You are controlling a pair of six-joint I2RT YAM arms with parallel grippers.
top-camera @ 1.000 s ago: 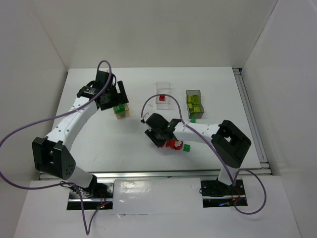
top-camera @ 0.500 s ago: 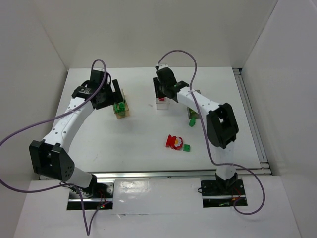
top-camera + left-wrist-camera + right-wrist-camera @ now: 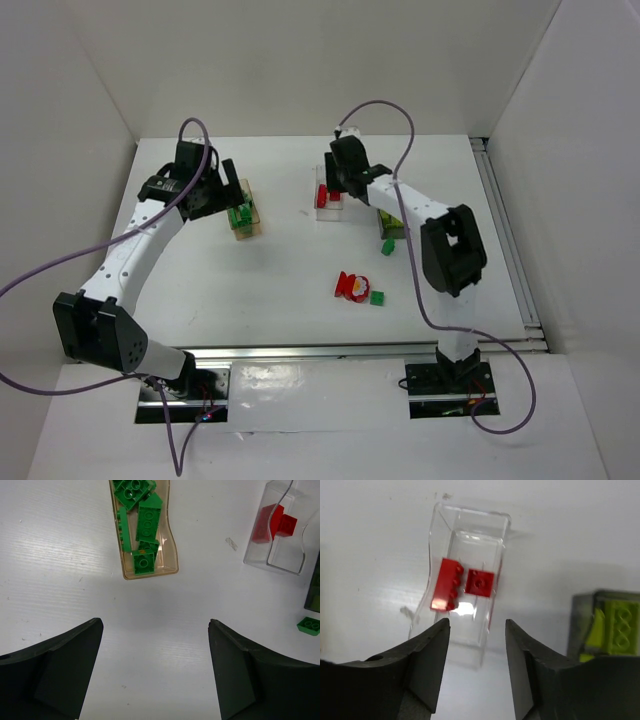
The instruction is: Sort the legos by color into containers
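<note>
**Top view.** The orange-tan bin (image 3: 245, 222) is sitting far left on the desk (image 3: 280, 270) and holding dark green bricks (image 3: 239, 215). The left pincer (image 3: 226, 192) is hovering just left of it. The clear bin (image 3: 328, 203) is sitting far centre with red bricks (image 3: 323, 194) inside, and the right pincer (image 3: 335, 188) is hanging over it. The dark grey bin (image 3: 395, 228) is sitting to its right, mostly hidden under the right arm (image 3: 410, 205). Loose on the desk, a red cluster (image 3: 350, 287) is lying near centre with a loose green brick (image 3: 378, 297) just right of it. A second green brick (image 3: 387, 246) is lying just near of the grey bin.

**Left wrist view.** The left pincer (image 3: 155, 675) is standing wide, with nothing between its fingers. The orange-tan bin (image 3: 150, 575) is carrying several dark green bricks (image 3: 145, 525), studded and piled at angles. The clear bin (image 3: 287, 555), the red bricks (image 3: 272, 522) and the second green brick (image 3: 309, 625) are showing at the right.

**Right wrist view.** The right pincer (image 3: 475, 680) is standing partly open and empty above the clear bin (image 3: 470, 530). Two red bricks (image 3: 480, 582) are lying side by side in mid-bin, slightly apart; the square one is facing hollow-side-up. The dark grey bin (image 3: 580, 625) at the right is holding yellow-green bricks (image 3: 620, 627).
</note>
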